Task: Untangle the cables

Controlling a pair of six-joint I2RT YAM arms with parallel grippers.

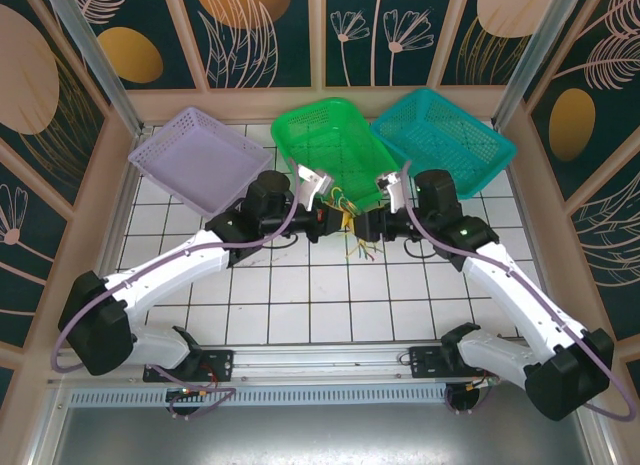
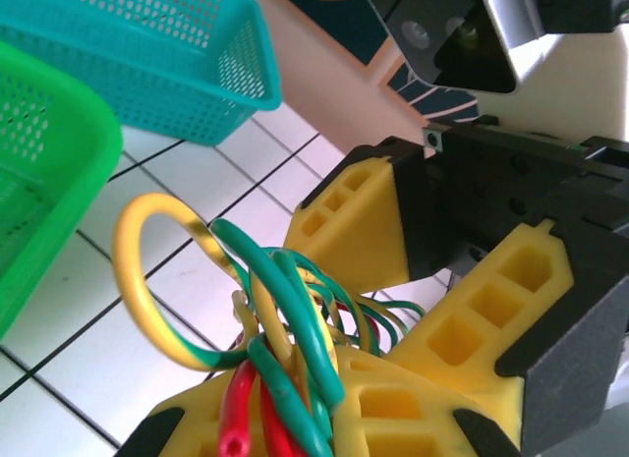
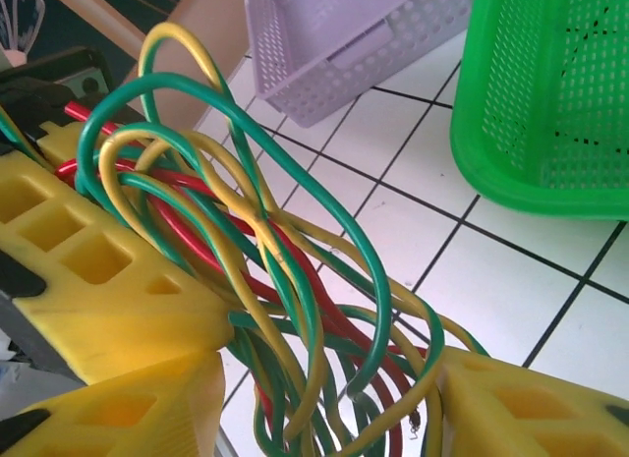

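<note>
1. Tangled bundle of thin red, green and yellow wires (image 1: 352, 225): held aloft just in front of green mesh plastic basket (image 1: 325, 140).
2. Clamped tight in left gripper (image 2: 295, 418); straddled loosely by parted right gripper (image 3: 334, 418) jaws.
3. Risk: closing on crossed loops and pulling, likely cinching the knot.

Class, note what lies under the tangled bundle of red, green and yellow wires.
White square-tiled tabletop with dark grout lies under the tangled bundle of red, green and yellow wires. The tiles beneath the thickest strands are covered.
</note>
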